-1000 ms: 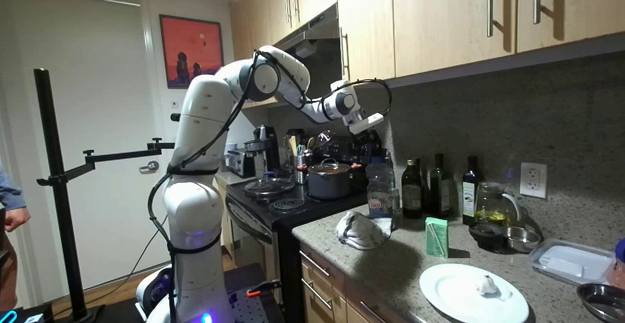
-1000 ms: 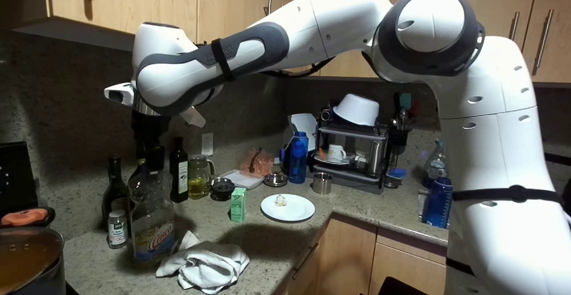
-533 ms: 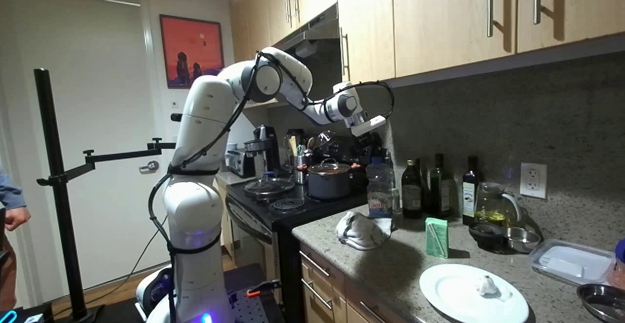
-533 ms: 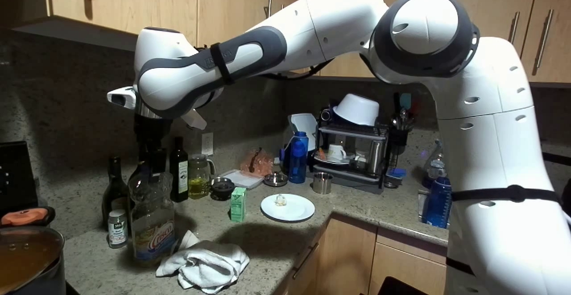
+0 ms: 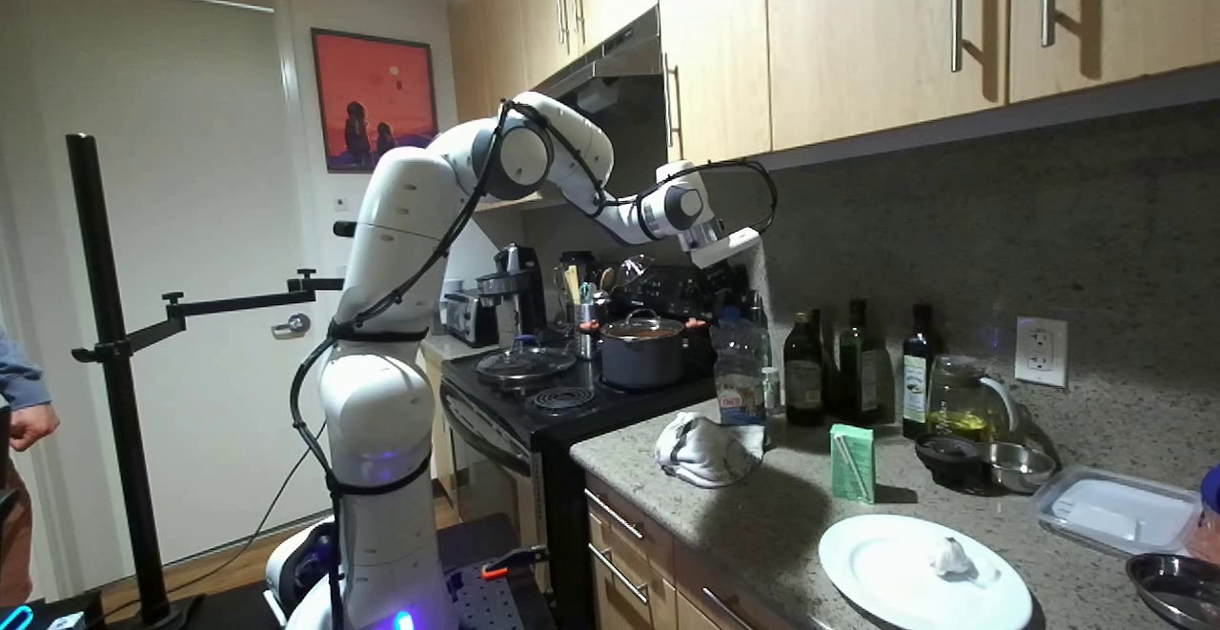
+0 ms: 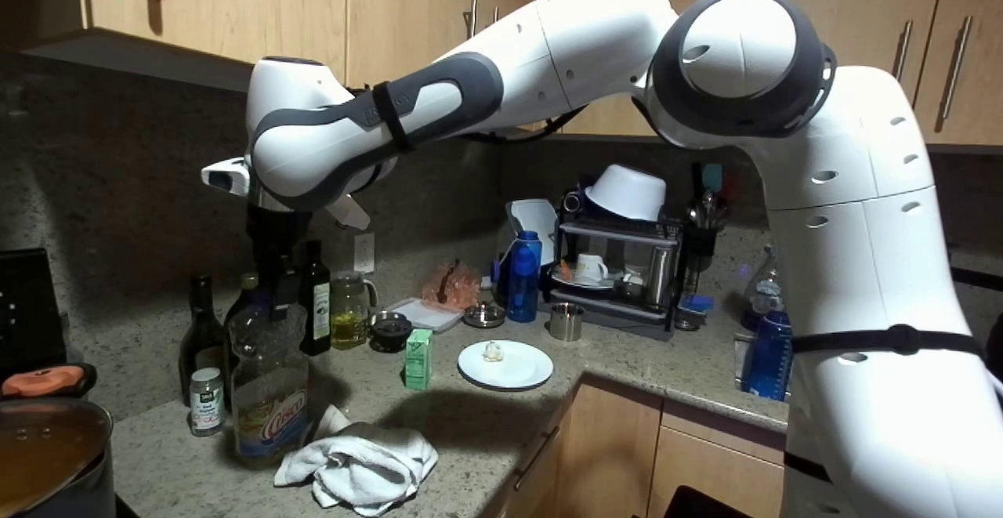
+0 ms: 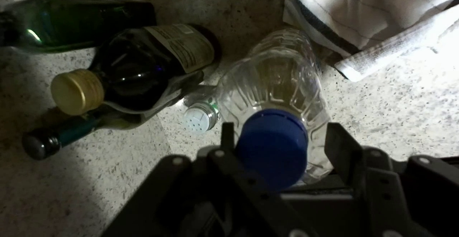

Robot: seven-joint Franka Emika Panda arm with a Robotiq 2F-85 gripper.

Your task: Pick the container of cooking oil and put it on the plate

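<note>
Clear plastic oil bottle (image 6: 269, 385), upright, blue cap (image 7: 272, 145), red Crisco lettering (image 6: 284, 418)

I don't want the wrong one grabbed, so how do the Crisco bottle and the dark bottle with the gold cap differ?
The Crisco bottle is clear, while the dark bottle is nearly black. The Crisco bottle has a blue cap; the dark bottle has a gold cap. In the wrist view, the open gripper straddles the blue cap, whereas the dark bottle is outside it. Both stand upright on the counter, capped and labelled.

Oil bottle (image 5: 741, 394) and plate (image 5: 882, 568) sit well apart.
</note>
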